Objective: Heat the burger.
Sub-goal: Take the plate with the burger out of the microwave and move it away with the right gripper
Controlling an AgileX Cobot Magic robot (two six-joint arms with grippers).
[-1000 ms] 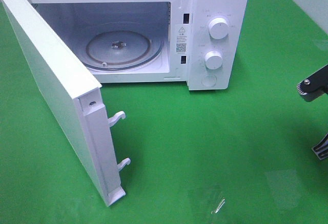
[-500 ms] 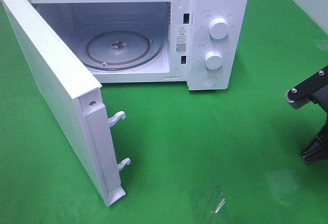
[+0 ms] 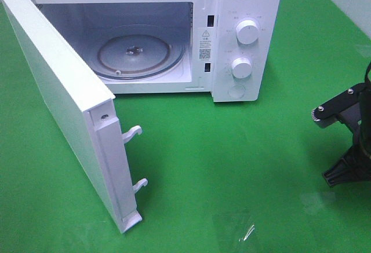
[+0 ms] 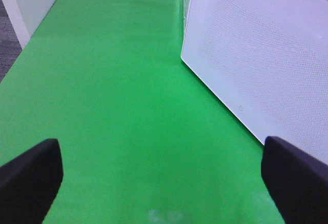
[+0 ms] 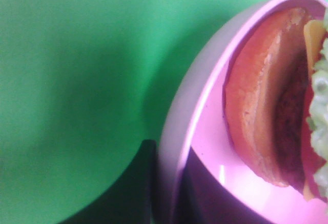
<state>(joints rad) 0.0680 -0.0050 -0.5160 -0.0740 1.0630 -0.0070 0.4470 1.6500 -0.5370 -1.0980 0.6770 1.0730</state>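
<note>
The burger (image 5: 277, 111) lies on a pink plate (image 5: 200, 101) in the right wrist view; I see its orange-brown bottom layer and a frilly green lettuce edge. My right gripper (image 5: 169, 188) is shut on the plate's rim, one dark finger outside and one inside. In the high view only part of the right arm (image 3: 348, 143) shows at the right edge, and the plate and burger are out of frame there. My left gripper (image 4: 159, 183) is open and empty over the green table, beside a white microwave wall (image 4: 266, 55). It is not in the high view.
The white microwave (image 3: 243, 33) stands at the back, its door (image 3: 64, 102) swung wide open toward the front left. The glass turntable (image 3: 136, 53) inside is bare. Two knobs and a button are on its right panel. Green cloth (image 3: 232, 166) covers the table.
The right arm has moved leftward into the high view from the right edge. The microwave and its door have not moved.
</note>
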